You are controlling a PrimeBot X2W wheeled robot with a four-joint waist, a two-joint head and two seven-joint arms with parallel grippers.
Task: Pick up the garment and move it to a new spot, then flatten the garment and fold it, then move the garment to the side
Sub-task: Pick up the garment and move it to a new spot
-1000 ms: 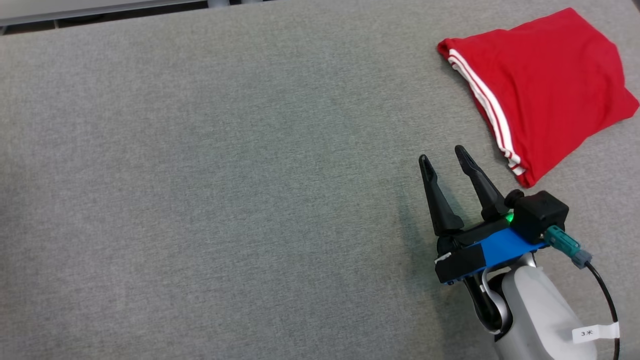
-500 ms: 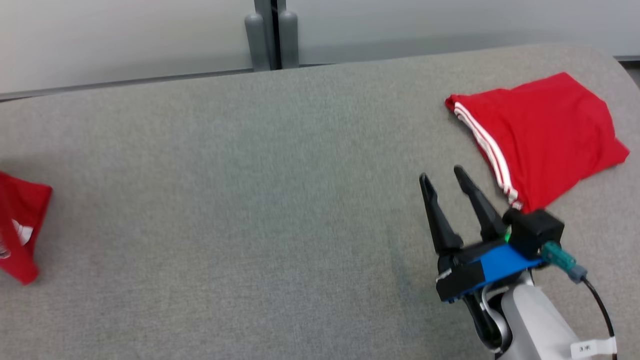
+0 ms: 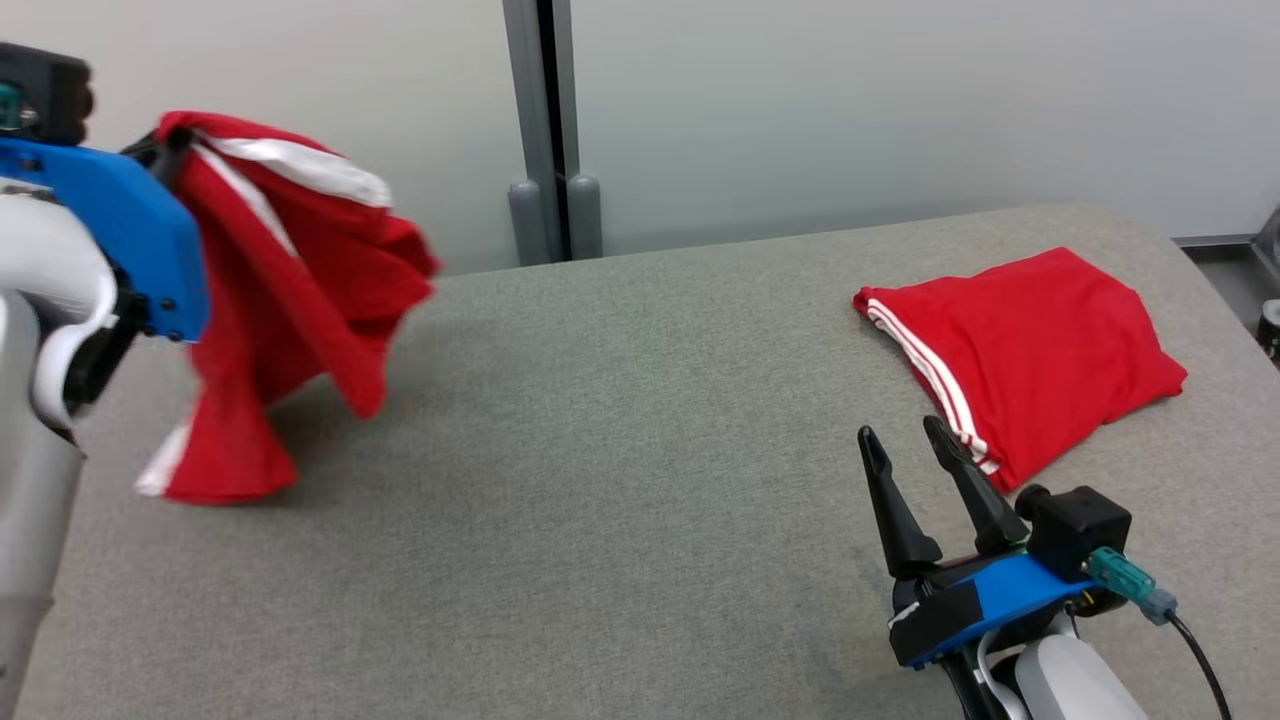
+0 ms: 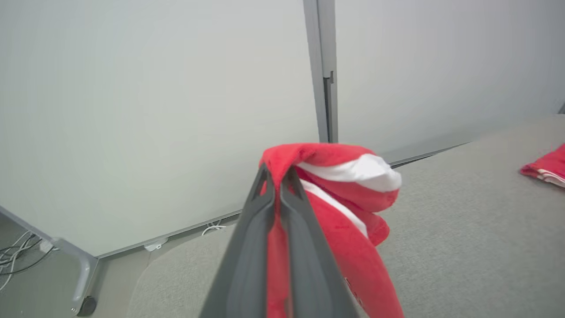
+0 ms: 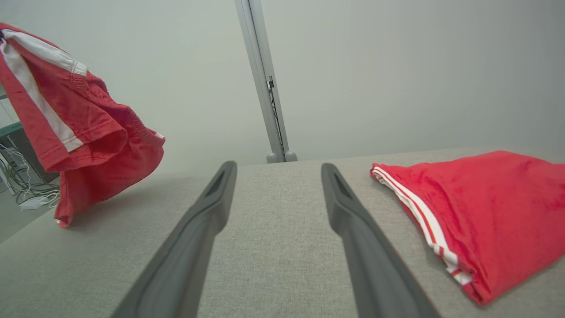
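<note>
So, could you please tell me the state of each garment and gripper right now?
left gripper: fingers shut on the held garment.
held garment: lifted, hanging crumpled from the left gripper.
folded garment: folded, lying on the table, untouched.
right gripper: fingers open, empty, beside the folded garment.

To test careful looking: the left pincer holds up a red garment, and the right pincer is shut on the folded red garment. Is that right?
No. The right pincer is open and holds nothing; the folded red garment lies on the table beside it, as the right wrist view shows. The left pincer does hold up the other red garment.
</note>
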